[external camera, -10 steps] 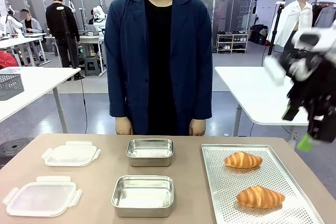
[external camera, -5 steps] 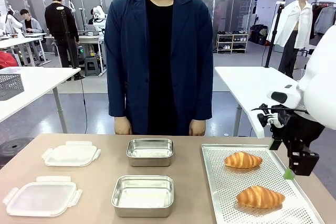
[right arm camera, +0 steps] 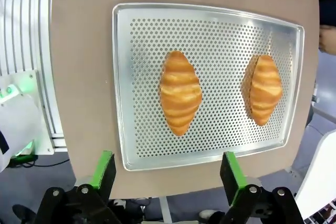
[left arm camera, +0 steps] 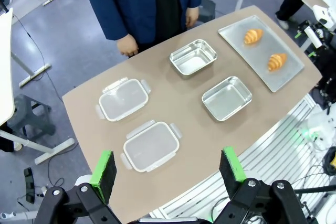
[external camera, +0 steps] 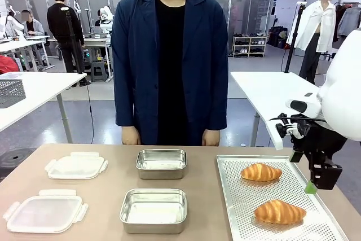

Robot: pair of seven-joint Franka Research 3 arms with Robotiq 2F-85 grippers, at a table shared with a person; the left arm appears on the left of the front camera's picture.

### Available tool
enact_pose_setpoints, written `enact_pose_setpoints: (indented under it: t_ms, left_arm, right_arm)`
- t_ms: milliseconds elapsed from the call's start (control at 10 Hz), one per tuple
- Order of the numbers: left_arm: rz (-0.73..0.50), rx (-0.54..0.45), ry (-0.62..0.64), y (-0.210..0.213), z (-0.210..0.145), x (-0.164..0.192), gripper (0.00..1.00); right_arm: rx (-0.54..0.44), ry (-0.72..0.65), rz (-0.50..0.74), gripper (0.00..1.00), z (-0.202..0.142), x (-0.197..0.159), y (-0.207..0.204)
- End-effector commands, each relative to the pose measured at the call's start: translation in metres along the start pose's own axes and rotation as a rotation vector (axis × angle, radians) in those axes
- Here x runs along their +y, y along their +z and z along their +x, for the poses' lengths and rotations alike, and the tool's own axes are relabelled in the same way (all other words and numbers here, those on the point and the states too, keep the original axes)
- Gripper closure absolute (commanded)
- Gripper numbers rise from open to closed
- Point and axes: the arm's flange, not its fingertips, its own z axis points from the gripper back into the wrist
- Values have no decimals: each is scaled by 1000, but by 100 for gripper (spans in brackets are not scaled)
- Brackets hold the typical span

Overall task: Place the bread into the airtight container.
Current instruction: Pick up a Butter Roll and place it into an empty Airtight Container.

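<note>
So the bread is two plump golden-brown croissants, the near croissant and the far croissant, lying apart on a perforated silver metal tray at the right of the tan worktop. Left of the tray, across bare worktop, sit two shiny open-topped rectangular steel containers, then two clear plastic clip lids, with the person's hands by the far edge. The right gripper hangs released over the tray's edge, gripping nothing, and the left gripper is spread wide high above everything.
</note>
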Motion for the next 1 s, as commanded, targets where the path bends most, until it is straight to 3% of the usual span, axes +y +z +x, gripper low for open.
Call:
enact_pose_setpoints:
  t_ms: [0,600,900]
  left_arm:
    - [1,-4,-1,0,2,0,0]
    - [1,-4,-1,0,2,0,0]
    - [1,-4,-1,0,2,0,0]
  right_arm:
    - [-1,-2,0,0,-1,0,0]
    - [92,21,126,0,6,-32,-85]
    - [31,13,134,0,-5,-40,-112]
